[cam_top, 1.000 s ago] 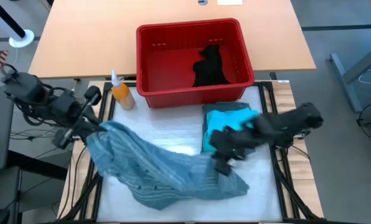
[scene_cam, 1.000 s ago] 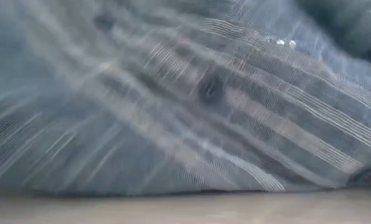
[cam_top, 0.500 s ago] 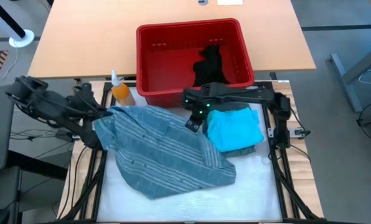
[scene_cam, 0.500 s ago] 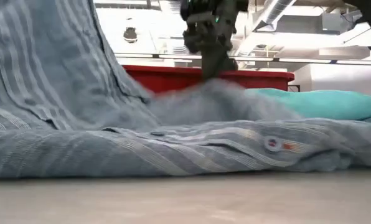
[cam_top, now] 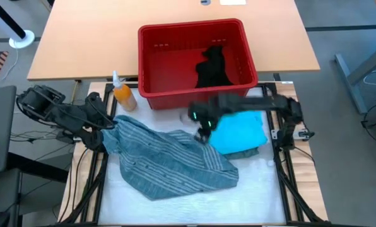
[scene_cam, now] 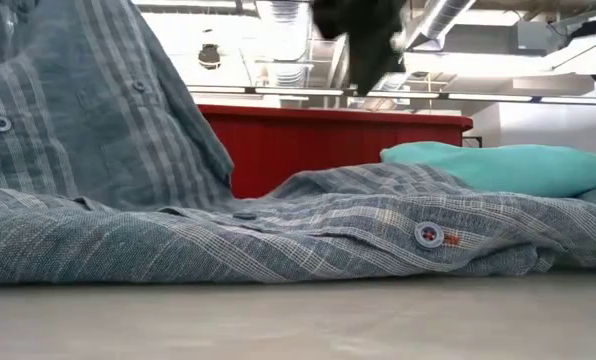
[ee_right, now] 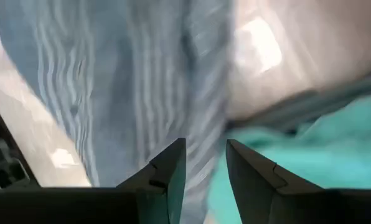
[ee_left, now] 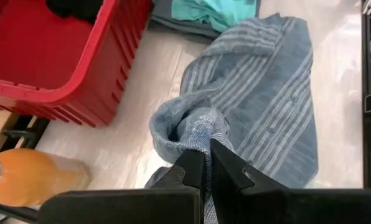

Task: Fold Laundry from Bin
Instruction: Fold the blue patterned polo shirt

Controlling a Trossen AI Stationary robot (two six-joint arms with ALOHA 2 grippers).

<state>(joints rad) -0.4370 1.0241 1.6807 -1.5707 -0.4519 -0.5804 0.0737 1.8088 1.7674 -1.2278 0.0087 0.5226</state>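
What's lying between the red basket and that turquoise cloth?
Mostly the edge of the grey-green cloth under the turquoise one, seen from above; the right gripper hangs near that gap, between red basket and turquoise cloth.

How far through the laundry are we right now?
Done: the turquoise garment lies folded on a grey-green one beside the red bin. In hand: the striped shirt is spread rumpled on the table; the left hand is shut on a bunch of its cloth, while the right hand hangs open above its far edge, holding nothing. Left: folding that shirt, then the black garment in the bin.
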